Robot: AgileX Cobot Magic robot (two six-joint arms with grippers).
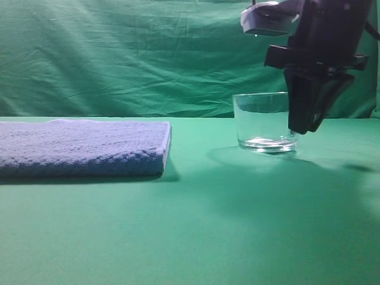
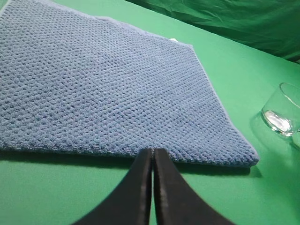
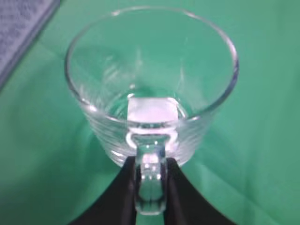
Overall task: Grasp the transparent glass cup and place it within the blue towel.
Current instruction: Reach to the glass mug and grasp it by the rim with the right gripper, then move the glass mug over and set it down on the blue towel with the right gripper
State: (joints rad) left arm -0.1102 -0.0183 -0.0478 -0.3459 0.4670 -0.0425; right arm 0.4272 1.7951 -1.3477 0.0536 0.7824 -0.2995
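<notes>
Pinching the looped handle of the transparent glass cup [image 3: 151, 98], the right gripper [image 3: 150, 176] appears clenched. Left gripper [image 2: 153, 161] sits closed near the blue towel [image 2: 108, 89], far left of the cup.

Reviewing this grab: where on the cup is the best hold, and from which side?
By the looped handle, approached from the cup's handle side, away from the towel. The upright loop sticks out and fits between the right gripper's jaws, closed on it here; the bowl looks too wide.

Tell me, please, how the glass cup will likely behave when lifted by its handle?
The transparent glass cup is probably rigid and fragile. Smooth glass may slip between the right tool's fingers. Held only by its small handle, it might swing or tilt.
</notes>
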